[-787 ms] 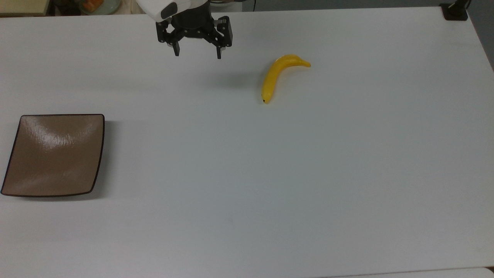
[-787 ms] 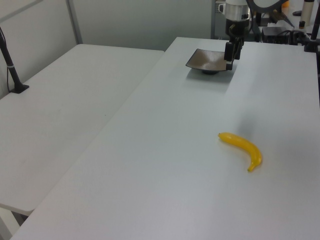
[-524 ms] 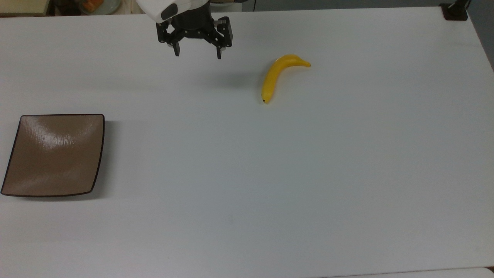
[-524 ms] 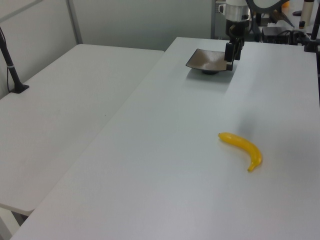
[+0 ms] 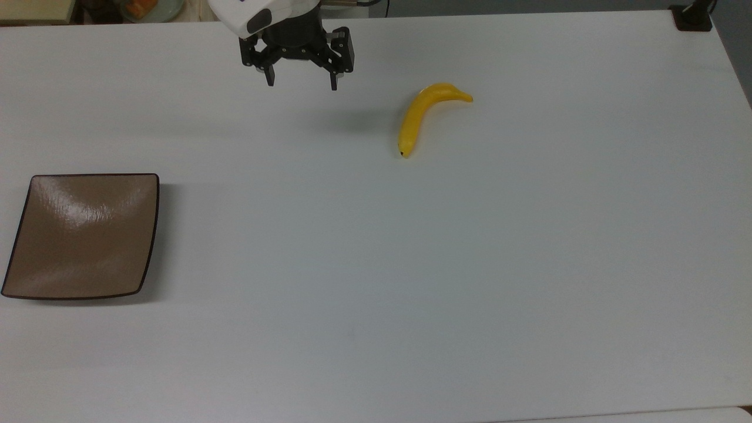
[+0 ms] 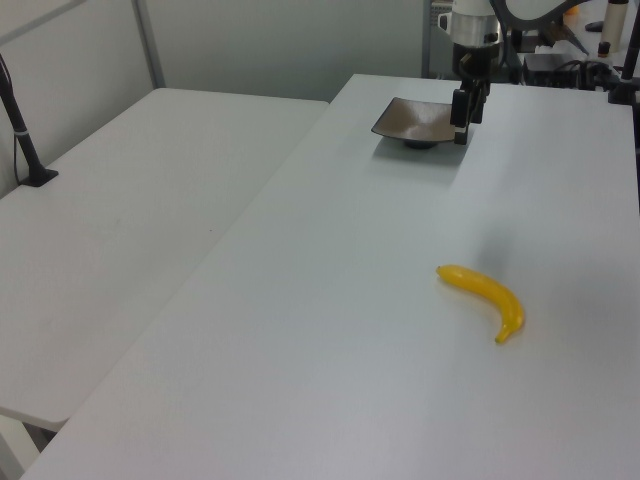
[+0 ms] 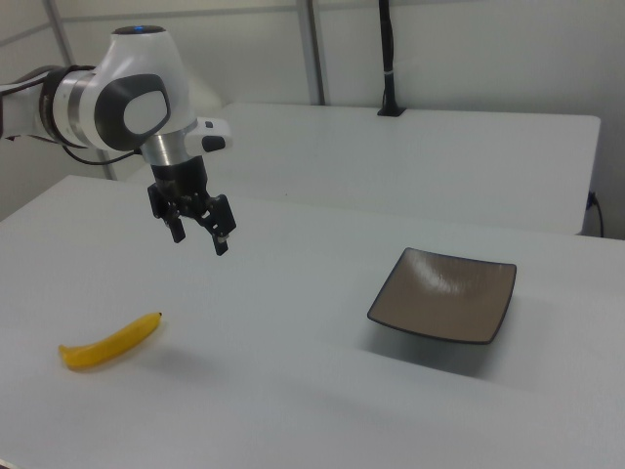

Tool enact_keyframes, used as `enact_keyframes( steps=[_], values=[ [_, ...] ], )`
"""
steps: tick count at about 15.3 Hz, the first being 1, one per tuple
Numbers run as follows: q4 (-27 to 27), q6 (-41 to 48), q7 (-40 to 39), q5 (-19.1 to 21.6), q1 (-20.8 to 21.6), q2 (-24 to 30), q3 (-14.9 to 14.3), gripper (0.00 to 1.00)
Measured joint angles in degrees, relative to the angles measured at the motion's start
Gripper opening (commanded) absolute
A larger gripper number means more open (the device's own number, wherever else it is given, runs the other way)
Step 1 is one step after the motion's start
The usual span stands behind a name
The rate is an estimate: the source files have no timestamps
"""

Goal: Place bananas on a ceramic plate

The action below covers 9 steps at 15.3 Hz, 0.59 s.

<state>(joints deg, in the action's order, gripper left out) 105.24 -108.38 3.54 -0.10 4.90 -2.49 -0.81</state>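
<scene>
A single yellow banana (image 5: 421,117) lies on the white table (image 5: 411,264), right of centre and toward the top edge in the top view. The same banana (image 6: 487,297) (image 7: 110,343) rests flat in both side views. The brown square ceramic plate (image 5: 82,235) (image 6: 415,121) (image 7: 444,294) sits bare at the top view's far left. My gripper (image 5: 301,84) (image 7: 198,239) hangs open in the air above the table, its fingers pointing down with nothing between them. It is to the left of the banana in the top view, well apart from it and from the plate.
A second white table (image 6: 120,230) stands alongside at the left view's left, with a black post (image 6: 22,130) clamped on it. A black clamp base (image 5: 692,16) sits at the top view's top right corner.
The gripper has not moved, still open. Banana and plate have not moved.
</scene>
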Motion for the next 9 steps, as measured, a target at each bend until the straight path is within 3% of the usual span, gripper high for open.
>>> enact_keyframes(
  steps=[9],
  values=[
    [0.5, 4.4, 0.3, 0.0, 0.4, 0.0, 0.0, 1.0]
  ],
)
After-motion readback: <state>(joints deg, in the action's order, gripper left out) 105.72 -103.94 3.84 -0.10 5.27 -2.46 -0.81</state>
